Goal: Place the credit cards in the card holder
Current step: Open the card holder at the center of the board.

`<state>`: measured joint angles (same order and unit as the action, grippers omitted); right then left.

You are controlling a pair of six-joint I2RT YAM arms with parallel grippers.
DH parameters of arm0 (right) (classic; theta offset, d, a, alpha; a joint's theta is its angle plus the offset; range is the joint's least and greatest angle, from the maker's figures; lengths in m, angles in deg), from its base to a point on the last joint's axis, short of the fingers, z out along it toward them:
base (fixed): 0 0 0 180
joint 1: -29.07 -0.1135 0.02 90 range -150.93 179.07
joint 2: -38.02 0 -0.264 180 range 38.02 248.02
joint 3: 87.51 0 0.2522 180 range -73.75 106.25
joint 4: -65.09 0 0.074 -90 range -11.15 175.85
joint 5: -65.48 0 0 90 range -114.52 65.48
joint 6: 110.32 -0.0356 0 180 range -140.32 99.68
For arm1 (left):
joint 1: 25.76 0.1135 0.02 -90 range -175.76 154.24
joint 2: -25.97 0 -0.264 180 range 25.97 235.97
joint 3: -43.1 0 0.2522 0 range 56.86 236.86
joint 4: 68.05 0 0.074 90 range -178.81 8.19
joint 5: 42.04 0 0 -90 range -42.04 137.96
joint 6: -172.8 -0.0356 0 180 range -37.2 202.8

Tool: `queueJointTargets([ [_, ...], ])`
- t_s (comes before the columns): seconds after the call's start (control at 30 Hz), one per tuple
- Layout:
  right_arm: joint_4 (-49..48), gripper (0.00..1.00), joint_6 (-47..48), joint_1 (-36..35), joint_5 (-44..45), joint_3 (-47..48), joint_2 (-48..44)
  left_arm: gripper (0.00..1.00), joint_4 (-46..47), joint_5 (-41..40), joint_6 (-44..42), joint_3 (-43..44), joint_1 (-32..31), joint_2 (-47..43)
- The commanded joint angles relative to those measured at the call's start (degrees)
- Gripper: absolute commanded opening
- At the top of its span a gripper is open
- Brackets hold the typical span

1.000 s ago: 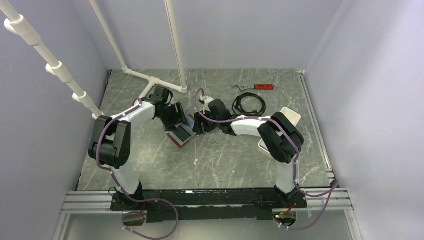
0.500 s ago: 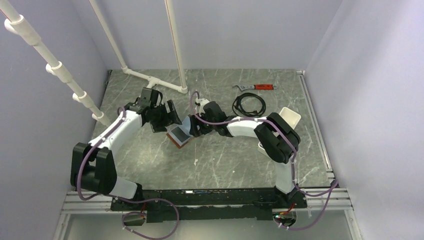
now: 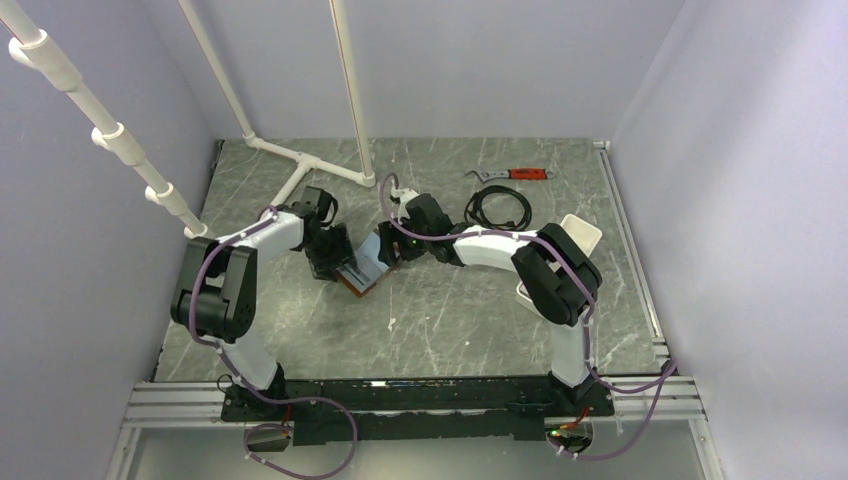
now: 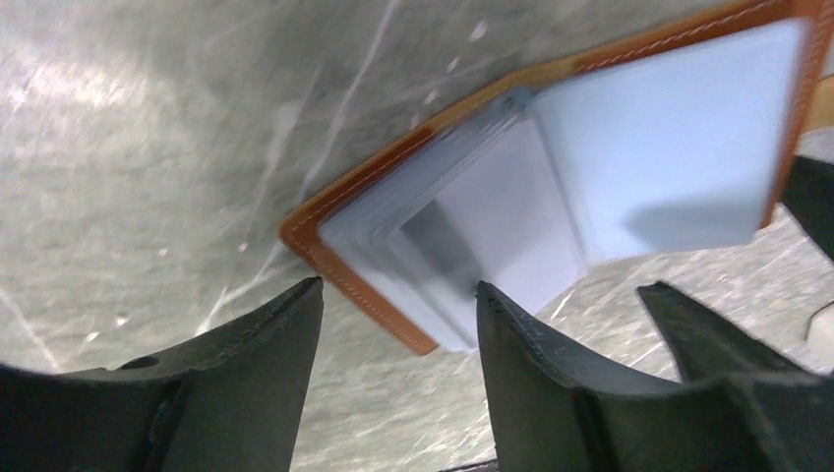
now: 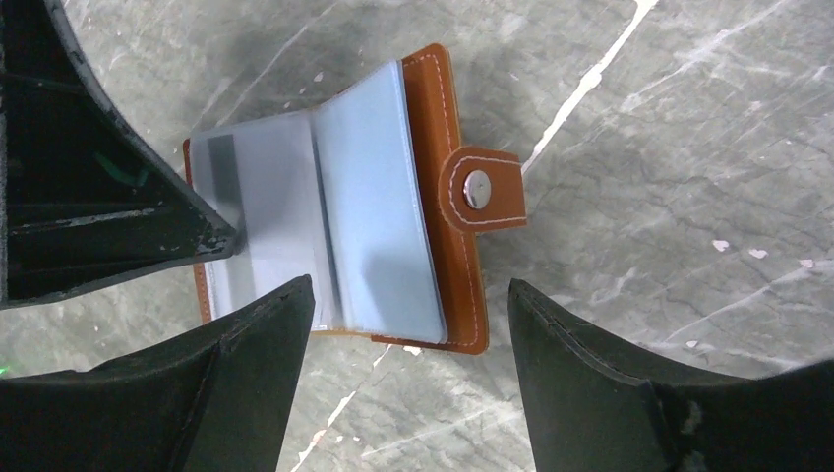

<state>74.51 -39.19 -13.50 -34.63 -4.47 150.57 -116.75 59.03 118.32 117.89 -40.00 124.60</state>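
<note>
The card holder [image 3: 362, 264] is a brown leather wallet lying open on the table, with clear plastic sleeves fanned out. Its tab with a metal snap [image 5: 479, 189] points right in the right wrist view. A greyish card with a dark stripe [image 5: 224, 177] shows inside the left sleeves, also in the left wrist view [image 4: 443, 236]. My left gripper [image 4: 398, 305] is open at the wallet's left corner [image 4: 325, 256], one fingertip [image 5: 211, 236] resting on the sleeves. My right gripper [image 5: 408, 295] is open and empty, just above the wallet's right edge [image 5: 438, 147]. I see no loose cards.
A white tray [image 3: 583, 232] stands at the right, partly behind my right arm. A coiled black cable [image 3: 497, 208] and a red-handled wrench [image 3: 512, 174] lie behind the wallet. White pipes [image 3: 310, 165] run along the back left.
My left gripper drew back to the left off the wallet, then came back to its left corner. My right gripper stayed at the wallet's right side, shifting slightly.
</note>
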Motion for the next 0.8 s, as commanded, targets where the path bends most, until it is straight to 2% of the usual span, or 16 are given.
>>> queueJointTargets([
  [0.0, -0.8, 0.74, -0.1, 0.0, -2.1, 0.5, -1.9, 0.62, 0.4, -1.9, 1.6, -4.6, 1.9, -5.2],
  [0.07, -0.5, 0.74, -0.2, 0.0, -2.9, 1.0, -1.4, 0.6, 0.5, -1.6, 1.2, -5.0, 3.1, -4.8],
  [0.17, 2.2, 0.74, 0.5, 0.0, -2.4, 2.0, -2.2, 0.52, -0.6, -1.5, -0.1, -3.8, 4.3, -2.6],
  [0.33, 8.6, 0.75, 1.1, 1.6, -0.8, 4.5, -4.2, 0.51, -0.6, -1.9, -1.7, -3.5, 4.9, -1.4],
  [0.5, 10.7, 0.76, -2.1, 3.3, -6.0, 5.6, -5.2, 0.49, -2.5, -3.7, -4.0, -1.0, 5.1, -1.1],
  [0.6, 11.8, 0.76, -2.6, 3.2, -8.8, 7.2, -4.0, 0.46, -3.4, -4.5, -5.1, -0.1, 5.2, -1.0],
  [0.77, 13.6, 0.78, -1.7, 2.2, -8.5, 10.8, -0.6, 0.43, -4.6, -4.6, -6.6, 0.7, 5.2, -0.3],
])
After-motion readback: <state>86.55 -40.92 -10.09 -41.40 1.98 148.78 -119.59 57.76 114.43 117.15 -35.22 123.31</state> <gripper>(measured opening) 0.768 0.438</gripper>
